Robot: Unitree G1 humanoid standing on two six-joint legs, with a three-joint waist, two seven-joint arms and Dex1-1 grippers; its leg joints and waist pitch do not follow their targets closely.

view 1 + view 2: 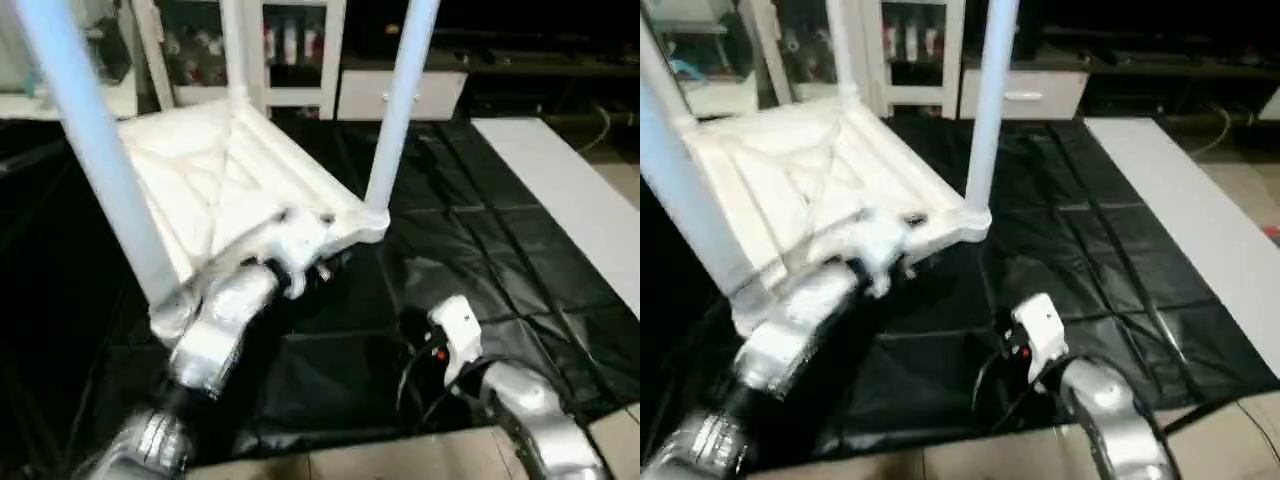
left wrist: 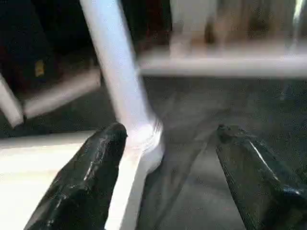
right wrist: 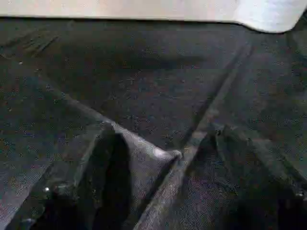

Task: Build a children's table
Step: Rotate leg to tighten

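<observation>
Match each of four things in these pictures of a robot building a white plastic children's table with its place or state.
Things:
1. white plastic table top
2. tapered round white leg
3. left gripper
4. right gripper

Places or states:
A. open, over the black floor sheet, away from the table
B. underside up, X-ribs showing
C. standing up from a corner socket
D. open at the table's near edge, beside a corner socket

Pairs: 1-B, 2-C, 3-D, 4-A

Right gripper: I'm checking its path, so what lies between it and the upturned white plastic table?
Only bare black floor sheet lies between the right gripper and the white plastic table, as the left eye view shows.
</observation>
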